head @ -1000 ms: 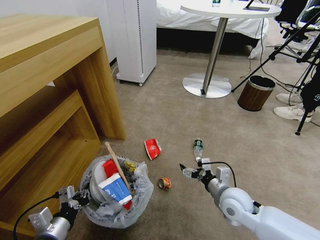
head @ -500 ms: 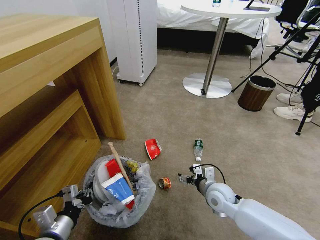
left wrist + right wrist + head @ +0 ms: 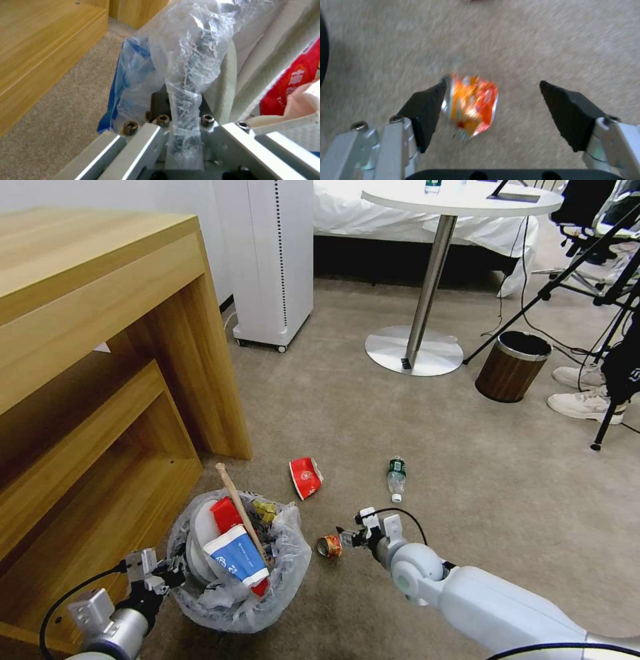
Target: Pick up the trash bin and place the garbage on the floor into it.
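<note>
Trash bin (image 3: pixel 237 607) with carton (image 3: pixel 235 561), wooden stick (image 3: pixel 238 510)

Hotel-style bedroom: bed (image 3: pixel 413 220), round table (image 3: pixel 460 200), carpet (image 3: pixel 373 407), wooden desk (image 3: pixel 93 313).

Trash bin (image 3: pixel 235 607), w/ crinkly clear bag folded over rim, stands on carpet by the wooden shelf unit, stuffed: blue-white carton (image 3: pixel 235 562), red wrapper (image 3: pixel 225 513), wooden stick (image 3: pixel 235 508) poking up at a slant. On floor nearby: crushed orange-red can (image 3: pixel 329 546) just beside bin, red-white paper cup (image 3: pixel 305 477) on its side, clear green-labelled bottle (image 3: pixel 396 477) lying flat, further right.
</note>
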